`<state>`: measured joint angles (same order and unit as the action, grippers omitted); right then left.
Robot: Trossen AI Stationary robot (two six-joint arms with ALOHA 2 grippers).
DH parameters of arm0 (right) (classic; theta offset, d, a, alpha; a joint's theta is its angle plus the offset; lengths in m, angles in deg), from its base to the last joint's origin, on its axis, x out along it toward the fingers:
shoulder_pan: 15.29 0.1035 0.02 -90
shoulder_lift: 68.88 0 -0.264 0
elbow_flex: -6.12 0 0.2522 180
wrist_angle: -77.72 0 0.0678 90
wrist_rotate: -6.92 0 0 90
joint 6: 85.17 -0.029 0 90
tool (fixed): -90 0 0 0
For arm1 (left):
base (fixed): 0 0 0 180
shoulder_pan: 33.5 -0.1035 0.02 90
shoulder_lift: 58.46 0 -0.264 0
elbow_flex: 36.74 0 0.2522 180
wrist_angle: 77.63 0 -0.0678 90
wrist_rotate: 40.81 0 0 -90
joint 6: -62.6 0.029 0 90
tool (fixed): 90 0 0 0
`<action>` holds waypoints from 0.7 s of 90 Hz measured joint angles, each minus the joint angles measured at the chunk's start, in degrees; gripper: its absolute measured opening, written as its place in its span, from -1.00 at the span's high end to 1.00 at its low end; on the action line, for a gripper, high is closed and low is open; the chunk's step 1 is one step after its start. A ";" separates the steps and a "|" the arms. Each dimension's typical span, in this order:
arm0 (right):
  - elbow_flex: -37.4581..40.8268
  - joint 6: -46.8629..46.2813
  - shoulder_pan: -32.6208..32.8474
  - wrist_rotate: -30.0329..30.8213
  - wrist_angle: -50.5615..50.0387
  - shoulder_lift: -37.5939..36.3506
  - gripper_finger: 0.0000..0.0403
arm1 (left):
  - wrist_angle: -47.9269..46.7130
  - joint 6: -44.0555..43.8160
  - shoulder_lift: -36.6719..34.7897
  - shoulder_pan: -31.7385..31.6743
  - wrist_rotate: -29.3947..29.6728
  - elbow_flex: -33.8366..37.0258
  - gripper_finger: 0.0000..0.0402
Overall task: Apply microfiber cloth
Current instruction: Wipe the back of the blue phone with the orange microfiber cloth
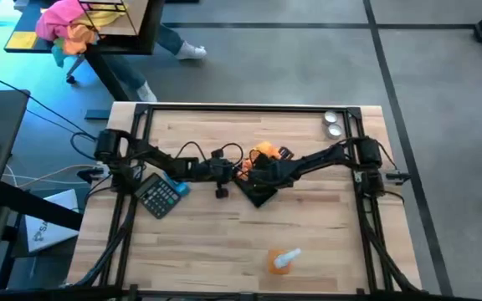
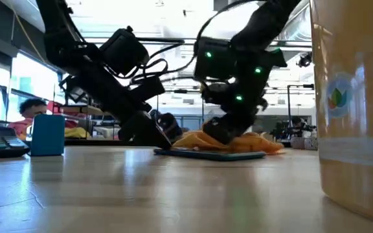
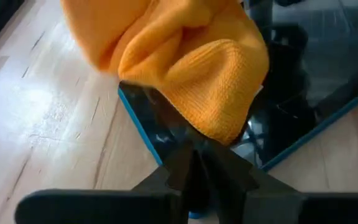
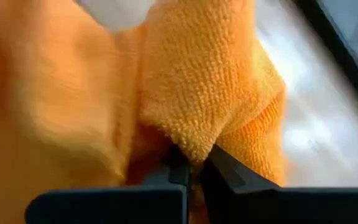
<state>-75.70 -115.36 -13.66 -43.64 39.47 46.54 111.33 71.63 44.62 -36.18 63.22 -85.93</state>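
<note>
Calculator [image 1: 161, 197]: sitting toward the bench's left edge, well clear of the action, just beside the left arm's base end.
Left hand [image 1: 222, 171]: reaching in from the left edge to mid-bench, fingers pressed together and low on the corner of the tablet [image 1: 256, 192]; from its wrist camera the closed tips [image 3: 197, 168] sit right at the blue-edged corner, so it looks to be steadying the slab, not holding cloth.
Tablet: dark flat screen lying mid-bench, turned at an angle, partly under the cloth.
Microfiber cloth [image 1: 264, 151]: bunched orange rag resting on the tablet's far side, in the middle of the bench, a little toward the back edge; the low view shows it heaped on the slab [image 2: 238, 141].
Right hand [image 1: 262, 170]: coming in from the right edge, arm stretched low and long, wrist pitched down, fingers pinching a fold of the cloth [image 4: 191, 134] and pressing it onto the glass.
Step in hand: wiping, I'd say, cloth already down on the screen.
Next move: likely a sweep across the glass, keeping pressure even while the left hand keeps the tablet from sliding.
Spray bottle [image 1: 283, 261]: standing near the front edge, untouched.
</note>
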 joint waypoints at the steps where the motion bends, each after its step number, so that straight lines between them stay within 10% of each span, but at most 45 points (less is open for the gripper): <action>1: 0.00 0.84 0.12 -0.53 1.47 0.00 1.00 | -0.67 0.29 -0.56 0.01 0.16 0.06 0.84; 16: -0.03 12.90 1.86 -4.15 17.57 0.00 1.00 | -19.23 -0.04 -13.98 1.76 5.04 0.76 0.84; 36: -0.07 10.80 0.11 -2.95 14.99 0.00 1.00 | -31.52 -15.79 -32.65 9.29 6.56 0.37 0.84; 63: -0.02 16.29 -2.05 -10.58 31.04 0.00 1.00 | -18.93 -26.70 -23.83 25.75 17.26 0.18 0.84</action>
<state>-75.72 -99.07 -15.72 -54.22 70.51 46.54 92.40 44.93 20.79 -10.43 80.47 -85.75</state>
